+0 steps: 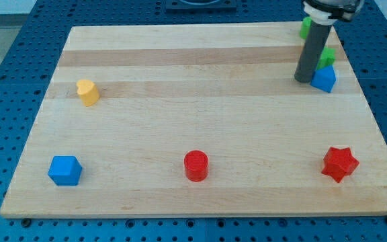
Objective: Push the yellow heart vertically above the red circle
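Observation:
The yellow heart [87, 92] lies near the left edge of the wooden board [200, 60], in its upper half. The red circle [196, 165] stands low on the board, near the middle of the view's bottom edge. The heart is well to the left of and above the circle. My tip [304, 80] is at the board's upper right, far from both, touching or almost touching the left side of a blue block [325, 80].
A blue cube [65, 171] sits at the lower left. A red star [340, 163] sits at the lower right. A green block [326, 57] lies just above the blue block, and another green block [304, 27] shows behind the rod at the top right.

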{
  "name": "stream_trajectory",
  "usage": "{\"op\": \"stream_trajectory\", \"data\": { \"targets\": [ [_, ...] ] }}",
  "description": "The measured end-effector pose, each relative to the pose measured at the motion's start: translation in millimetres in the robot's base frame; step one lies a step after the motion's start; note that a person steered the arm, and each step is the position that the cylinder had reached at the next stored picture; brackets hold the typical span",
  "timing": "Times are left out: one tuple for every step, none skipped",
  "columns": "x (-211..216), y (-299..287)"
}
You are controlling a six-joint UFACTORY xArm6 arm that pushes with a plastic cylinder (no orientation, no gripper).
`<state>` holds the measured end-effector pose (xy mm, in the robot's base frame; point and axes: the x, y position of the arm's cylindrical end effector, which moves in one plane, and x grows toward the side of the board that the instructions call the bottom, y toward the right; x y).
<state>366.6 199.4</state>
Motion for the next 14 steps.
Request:
{"op": "stream_trajectory", "data": {
  "targets": [
    [0, 3],
    [0, 1],
    [0, -18],
    [0, -45],
    [0, -72],
    [3, -101],
    [17, -128],
    [25, -167],
    [24, -223],
    [15, -281],
    [2, -339],
    [-3, -388],
    [-7, -437],
    [-6, -473]
  ]
}}
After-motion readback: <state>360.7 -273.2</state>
